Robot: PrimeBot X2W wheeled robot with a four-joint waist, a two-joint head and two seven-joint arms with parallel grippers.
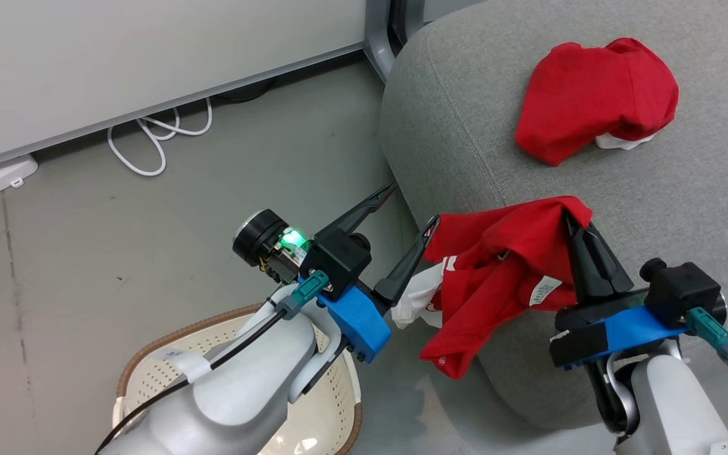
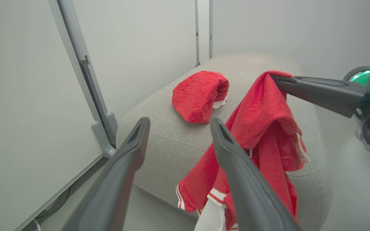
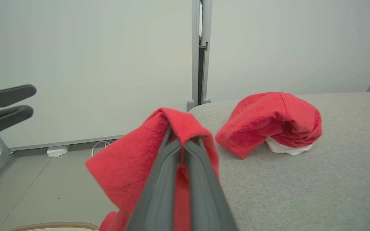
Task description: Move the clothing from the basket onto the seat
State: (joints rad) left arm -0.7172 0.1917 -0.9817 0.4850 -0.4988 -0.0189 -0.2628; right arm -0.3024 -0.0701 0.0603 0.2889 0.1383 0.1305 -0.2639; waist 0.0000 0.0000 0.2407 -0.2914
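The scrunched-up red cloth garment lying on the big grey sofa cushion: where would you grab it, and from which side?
Pinch the raised hump of the crumpled red fabric garment, coming straight down from above. It lies bunched on the light-grey upholstered seat cushion with its edges flat against it, so the high fold probably gives the most cloth to close on.

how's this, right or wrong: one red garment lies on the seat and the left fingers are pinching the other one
Wrong side. The right fingers pinch the other garment, as the right wrist view shows; the left fingers stand open beside it. One red garment does lie on the seat.
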